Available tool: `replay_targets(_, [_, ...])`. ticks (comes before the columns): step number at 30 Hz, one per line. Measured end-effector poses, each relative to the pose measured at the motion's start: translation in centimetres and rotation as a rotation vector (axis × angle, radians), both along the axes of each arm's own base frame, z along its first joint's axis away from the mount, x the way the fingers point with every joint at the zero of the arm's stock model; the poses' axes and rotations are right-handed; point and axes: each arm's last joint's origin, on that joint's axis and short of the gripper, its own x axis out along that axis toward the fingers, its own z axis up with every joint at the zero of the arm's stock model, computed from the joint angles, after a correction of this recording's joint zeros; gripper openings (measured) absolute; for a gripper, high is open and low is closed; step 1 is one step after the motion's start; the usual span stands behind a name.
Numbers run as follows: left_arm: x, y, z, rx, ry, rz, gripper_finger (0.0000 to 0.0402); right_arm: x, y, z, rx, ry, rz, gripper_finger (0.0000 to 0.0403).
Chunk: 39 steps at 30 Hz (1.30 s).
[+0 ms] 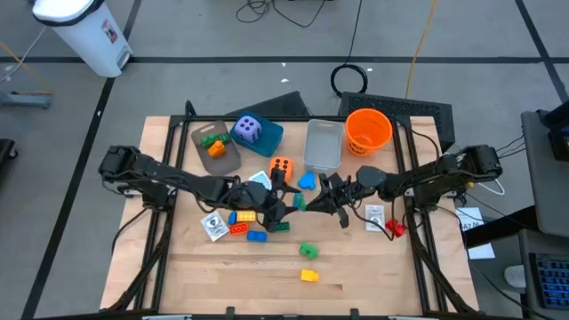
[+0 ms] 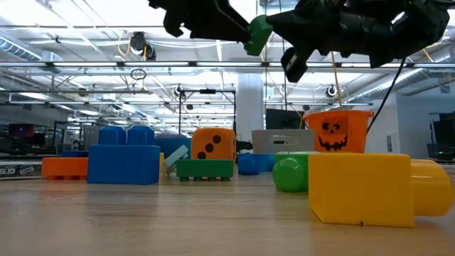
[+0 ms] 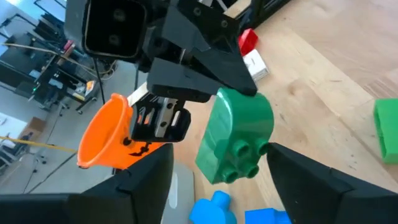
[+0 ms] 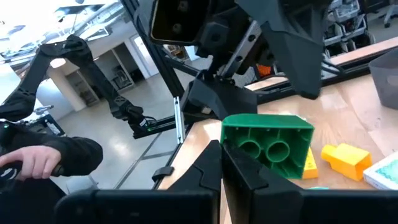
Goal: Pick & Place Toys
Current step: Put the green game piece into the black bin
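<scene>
A green brick (image 1: pixel 300 204) hangs in the air over the middle of the table, between my two grippers. My right gripper (image 4: pixel 224 163) comes from the table's right and is shut on it. My left gripper (image 3: pixel 217 162) comes from the left and is open. Its fingers stand on either side of the brick's studded end (image 3: pixel 239 158), with a clear gap on one side. In the low view the brick (image 2: pixel 257 32) shows high above the table. Other toys lie below: loose bricks (image 1: pixel 244 222), an orange die (image 1: pixel 282 166), cards (image 1: pixel 214 226). My right gripper holds the green brick by the rim of its hollow underside (image 4: pixel 244 148), at one corner, between its two closed fingers. The fingers come nearly level from the table's right. The brick is lifted clear of the table, its studs turned toward my left gripper.
At the back stand a teal box (image 1: pixel 269 139) with a purple die (image 1: pixel 248 130), a grey tray (image 1: pixel 324 144), an orange bucket (image 1: pixel 367 131) and a brown tray (image 1: pixel 216 147) with bricks. A green brick (image 1: pixel 308 251) and a yellow brick (image 1: pixel 308 276) lie toward the near edge, a red brick (image 1: pixel 396 229) at the right.
</scene>
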Motion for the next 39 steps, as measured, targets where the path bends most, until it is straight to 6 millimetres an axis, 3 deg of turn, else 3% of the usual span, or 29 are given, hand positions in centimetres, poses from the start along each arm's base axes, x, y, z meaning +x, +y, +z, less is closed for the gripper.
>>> replay_targets(5, [0.1,-0.3,0.0,0.000,-0.002,-0.006,0.0293,0.0,0.0,0.0,-0.001,0.002,-0.005,0.0000])
replay_targets(39, [0.3,-0.3,1.1,0.083,-0.110,0.063,0.0294,-0.1,-0.1,1.4,-0.003,-0.145,-0.045,0.0000])
